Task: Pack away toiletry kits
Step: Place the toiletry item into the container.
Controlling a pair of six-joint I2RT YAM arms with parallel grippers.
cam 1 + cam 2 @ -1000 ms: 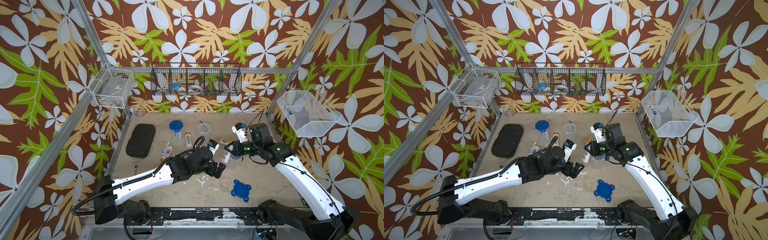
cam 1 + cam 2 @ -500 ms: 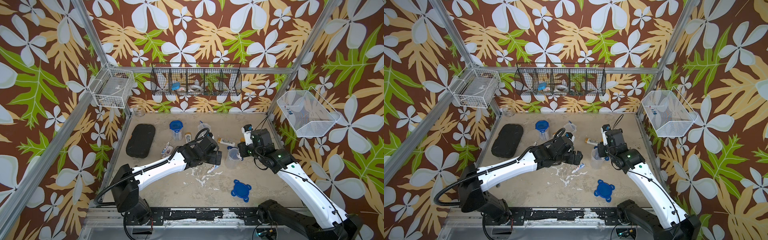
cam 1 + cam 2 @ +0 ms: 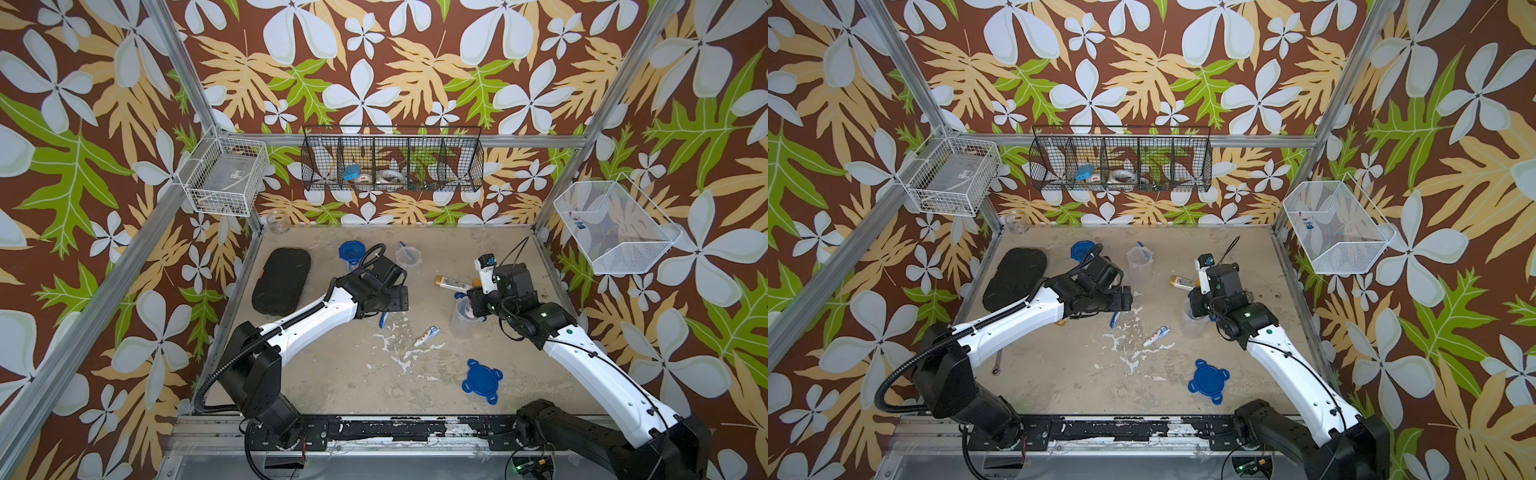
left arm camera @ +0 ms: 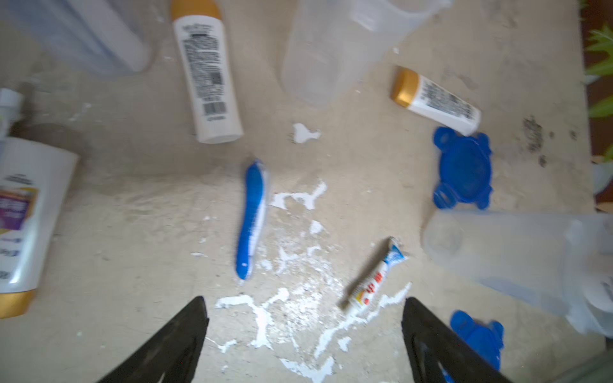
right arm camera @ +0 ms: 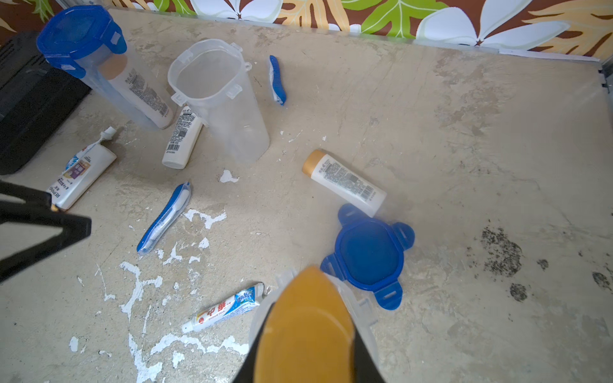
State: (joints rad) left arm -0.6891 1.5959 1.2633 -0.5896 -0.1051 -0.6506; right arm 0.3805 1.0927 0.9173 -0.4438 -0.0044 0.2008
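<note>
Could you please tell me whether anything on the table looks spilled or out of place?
White smears streak the table around the toothpaste tube, like spilled paste or flaked surface. A toothbrush, a gold-capped bottle and a blue lid lie loose nearby.

A black textured oblong case (image 3: pixel 282 280) lies flat on the counter (image 3: pixel 353 382), near its left edge. A small clear glass jar (image 3: pixel 277 220) stands upright in the far left corner. Wall-mounted items: white wire basket (image 3: pixel 224 176), left; black compartmented wire basket (image 3: pixel 392 160), rear; white mesh basket (image 3: pixel 615 226), right.
</note>
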